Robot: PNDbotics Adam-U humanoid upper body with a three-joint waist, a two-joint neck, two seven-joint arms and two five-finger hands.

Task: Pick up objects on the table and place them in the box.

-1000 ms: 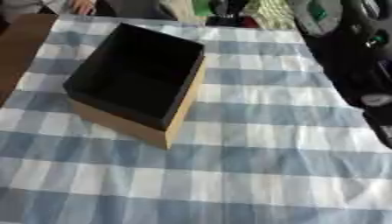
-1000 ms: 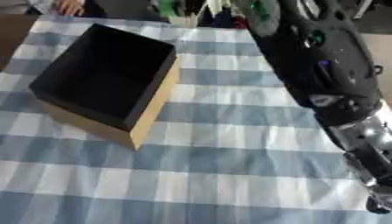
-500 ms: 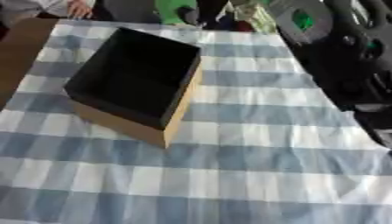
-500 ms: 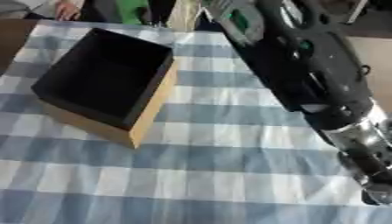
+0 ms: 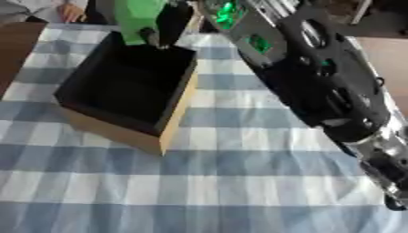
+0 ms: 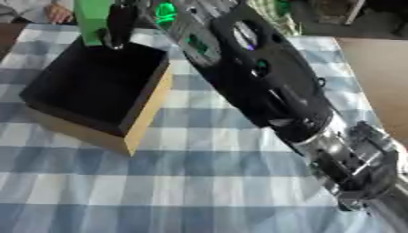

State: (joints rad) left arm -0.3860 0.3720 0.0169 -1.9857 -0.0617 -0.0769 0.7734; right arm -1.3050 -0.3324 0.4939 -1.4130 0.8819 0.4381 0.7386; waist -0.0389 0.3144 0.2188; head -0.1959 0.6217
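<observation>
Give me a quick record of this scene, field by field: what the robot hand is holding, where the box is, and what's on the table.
holding hand: right robot hand, fingers curled round a green object
green object position: above the far edge of the box
box: open, dark inside, tan outer walls, nothing visible inside
surface: blue and white checked cloth
left hand: not in view
task stage: object not yet released

My table wears a blue-white checked cloth; the open box sits at ten o'clock.
</observation>
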